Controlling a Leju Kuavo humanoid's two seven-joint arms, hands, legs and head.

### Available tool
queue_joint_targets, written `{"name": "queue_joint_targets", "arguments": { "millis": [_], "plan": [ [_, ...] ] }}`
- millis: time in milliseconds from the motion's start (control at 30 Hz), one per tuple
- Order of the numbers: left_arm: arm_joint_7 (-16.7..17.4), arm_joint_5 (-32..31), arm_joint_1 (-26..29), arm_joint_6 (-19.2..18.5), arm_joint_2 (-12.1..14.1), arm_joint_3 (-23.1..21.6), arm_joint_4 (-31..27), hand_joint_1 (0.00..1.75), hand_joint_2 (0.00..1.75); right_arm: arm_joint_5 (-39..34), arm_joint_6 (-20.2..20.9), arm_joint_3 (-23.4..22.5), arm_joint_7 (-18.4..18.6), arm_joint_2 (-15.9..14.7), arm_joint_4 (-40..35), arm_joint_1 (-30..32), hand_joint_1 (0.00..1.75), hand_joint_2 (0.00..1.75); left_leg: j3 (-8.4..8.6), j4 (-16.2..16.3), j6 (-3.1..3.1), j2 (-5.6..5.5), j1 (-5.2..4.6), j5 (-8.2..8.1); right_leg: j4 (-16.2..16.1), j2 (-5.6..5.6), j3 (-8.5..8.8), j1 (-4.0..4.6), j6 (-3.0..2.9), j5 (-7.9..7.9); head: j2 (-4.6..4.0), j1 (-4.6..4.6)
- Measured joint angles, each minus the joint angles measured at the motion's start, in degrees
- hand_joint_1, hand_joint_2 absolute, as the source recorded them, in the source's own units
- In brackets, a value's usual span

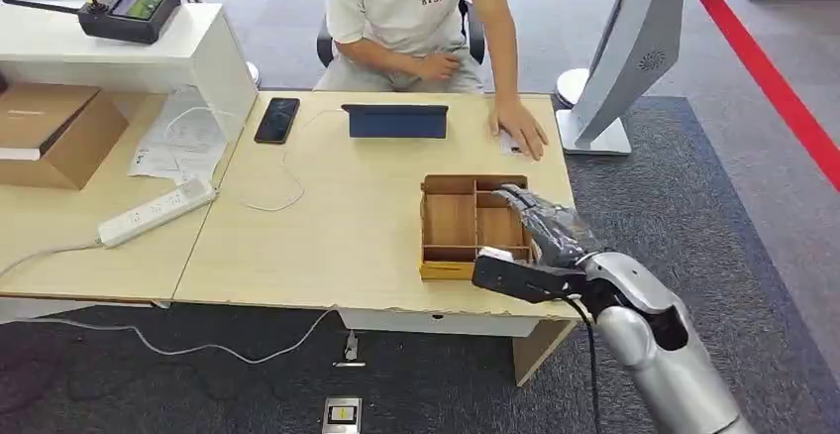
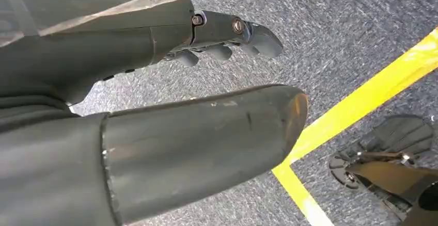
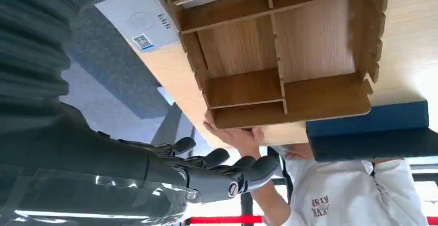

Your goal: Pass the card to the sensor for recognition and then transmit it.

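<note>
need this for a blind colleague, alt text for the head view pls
The robot's right hand hovers open over a wooden tray on a desk. A seated person rests a hand on the far edge, beside a blue tablet.

Wood, plastic and carpet

The compartment tray (image 1: 451, 226) is matt light wood on a smooth pale wood-grain desk (image 1: 337, 216); the right hand (image 1: 543, 226) wears clear glossy plastic film; the grey carpet (image 2: 335, 25) looks rough, with a smooth yellow floor line (image 2: 361, 107).

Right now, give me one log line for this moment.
right hand: open, over tray | card: under person's hand | left hand: hanging, empty | person's hand: on desk
</note>
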Motion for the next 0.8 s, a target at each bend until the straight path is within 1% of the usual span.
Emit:
{"name": "queue_joint_targets", "arguments": {
  "millis": [200, 433, 533, 600, 700, 800],
  "plan": [
    [0.4, 0.0, 0.0, 0.3, -0.1, 0.0, 0.0, 0.0, 0.0, 1.4, 0.1, 2.4, 0.6, 0.4, -0.1, 1.2, 0.0, 1.75, -0.01, 0.0, 0.0, 0.0, 0.0, 0.0, 0.0, 0.0, 0.0, 0.0, 0.0, 0.0, 0.0, 0.02],
    [1.0, 0.0, 0.0, 0.6, -0.2, 0.0, 0.0, 0.0, 0.0, 6.1, -1.0, 4.0, 2.5, 0.7, 0.0, 1.3, 0.0, 1.75, 0.0, 0.0, 0.0, 0.0, 0.0, 0.0, 0.0, 0.0, 0.0, 0.0, 0.0, 0.0, 0.0, 0.0],
    [1.2, -0.2, 0.0, 0.6, -0.3, 0.1, 0.0, 0.0, 0.0, 8.9, -3.2, 4.6, 3.7, 1.0, 0.7, 1.3, 0.0, 1.75, -0.01, 0.0, 0.0, 0.0, 0.0, 0.0, 0.0, 0.0, 0.0, 0.0, 0.0, 0.0, 0.0, 0.02],
    [1.3, -0.2, 0.0, 0.6, -0.3, 0.2, 0.0, 0.0, 0.0, 11.1, -6.1, 5.0, 4.1, 1.5, 1.9, 1.1, 0.0, 1.75, -0.01, 0.0, 0.0, 0.0, 0.0, 0.0, 0.0, 0.0, 0.0, 0.0, 0.0, 0.0, 0.0, 0.0],
    [1.3, -0.2, -0.1, 0.7, -0.5, 0.5, 0.0, 0.0, 0.0, 13.5, -10.3, 5.3, 4.2, 2.3, 4.3, 0.9, 0.0, 1.75, -0.02, 0.0, 0.0, 0.0, 0.0, 0.0, 0.0, 0.0, 0.0, 0.0, 0.0, 0.0, 0.0, 0.02],
    [1.3, -0.2, -0.1, 0.7, -0.5, 0.8, 0.0, 0.0, 0.0, 14.7, -13.5, 5.6, 3.5, 3.4, 7.5, 0.4, 0.0, 1.75, -0.01, 0.0, 0.0, 0.0, 0.0, 0.0, 0.0, 0.0, 0.0, 0.0, 0.0, 0.0, 0.0, 0.0]
  ]
}}
